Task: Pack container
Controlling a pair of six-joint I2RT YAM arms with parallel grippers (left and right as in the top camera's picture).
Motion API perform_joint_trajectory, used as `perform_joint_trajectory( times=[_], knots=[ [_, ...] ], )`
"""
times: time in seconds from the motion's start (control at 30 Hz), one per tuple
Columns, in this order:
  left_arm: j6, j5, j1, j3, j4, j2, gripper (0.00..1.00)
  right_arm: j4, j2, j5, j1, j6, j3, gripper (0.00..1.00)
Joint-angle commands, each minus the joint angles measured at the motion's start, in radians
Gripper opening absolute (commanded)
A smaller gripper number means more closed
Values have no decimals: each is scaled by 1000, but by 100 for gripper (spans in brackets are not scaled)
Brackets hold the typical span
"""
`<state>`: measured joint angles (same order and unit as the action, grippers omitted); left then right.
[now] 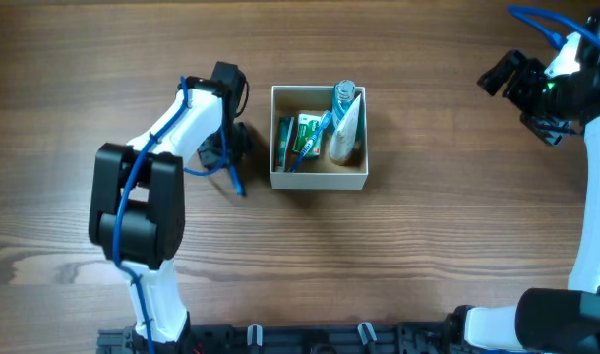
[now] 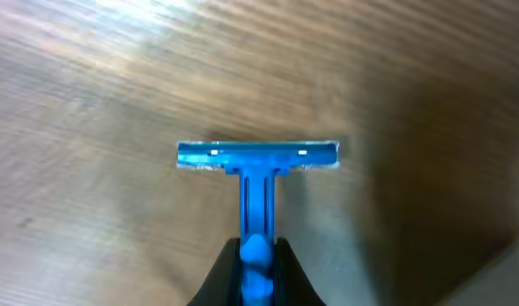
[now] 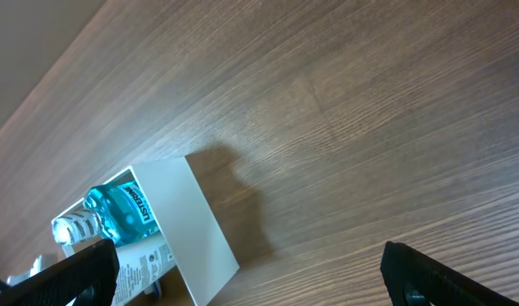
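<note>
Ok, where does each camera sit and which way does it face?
Overhead: above the table, facing down on the container; left arm and right arm show.
Left wrist: on the left arm, facing down at wood; the left fingers pinch a blue razor.
Right wrist: on the right arm, facing across the table at the container; the spread right fingers flank the frame.
Shared: overhead and right wrist both show the container and mouthwash bottle.

A: What does the left gripper (image 2: 256,252) have?
B: A blue razor (image 2: 258,183), its handle pinched between the two dark fingers (image 2: 215,282).
A: And the head?
B: Straight out past the fingertips, set crosswise to them and reaching about equally to either side.
A: Beneath it?
B: The wooden table (image 2: 89,102). Whether the head touches it, I cannot tell.
</note>
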<state>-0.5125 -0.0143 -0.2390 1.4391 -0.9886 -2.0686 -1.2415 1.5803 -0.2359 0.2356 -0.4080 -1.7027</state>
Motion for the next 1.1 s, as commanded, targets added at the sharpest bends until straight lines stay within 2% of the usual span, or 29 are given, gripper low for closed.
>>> perform_joint_trajectory(
  times=[0.0, 0.1, 0.17, 0.23, 0.4, 0.47, 0.5, 0.53, 0.63, 0.73, 0.87, 0.97, 1.07],
  knots=[
    [69, -19, -8, 94, -87, 212, 4, 3, -2, -9, 4, -14, -16, 100],
    [95, 2, -71, 104, -43, 375, 4, 3, -2, -9, 4, -14, -16, 100],
    [137, -2, -152, 104, 58, 437, 4, 3, -2, -9, 4, -14, -16, 100],
    [172, -18, -231, 102, 165, 404, 4, 3, -2, -9, 4, -14, -16, 100],
    [169, 0, -264, 102, 204, 210, 6, 3, -2, -9, 4, -13, -16, 100],
    [181, 5, -263, 102, 201, 183, 33, 3, -2, -9, 4, -14, -16, 100],
    [219, 2, -259, 114, 187, 201, 68, 3, -2, -9, 4, -14, -16, 100],
    [220, -6, -256, 125, 164, 220, 79, 3, -2, -9, 4, -14, -16, 100],
    [221, -6, -235, 166, 56, 346, 100, 3, -2, -9, 4, -14, -16, 100],
    [221, -55, -234, 168, -20, 530, 100, 3, -2, -9, 4, -13, -16, 100],
    [214, -35, -241, 168, -19, 702, 100, 3, -2, -9, 4, -14, -16, 100],
    [267, -91, -238, 167, -50, 780, 100, 3, -2, -9, 4, -14, -16, 100],
    [270, -129, -187, 167, -161, 819, 100, 3, -2, -9, 4, -14, -16, 100]
  ],
)
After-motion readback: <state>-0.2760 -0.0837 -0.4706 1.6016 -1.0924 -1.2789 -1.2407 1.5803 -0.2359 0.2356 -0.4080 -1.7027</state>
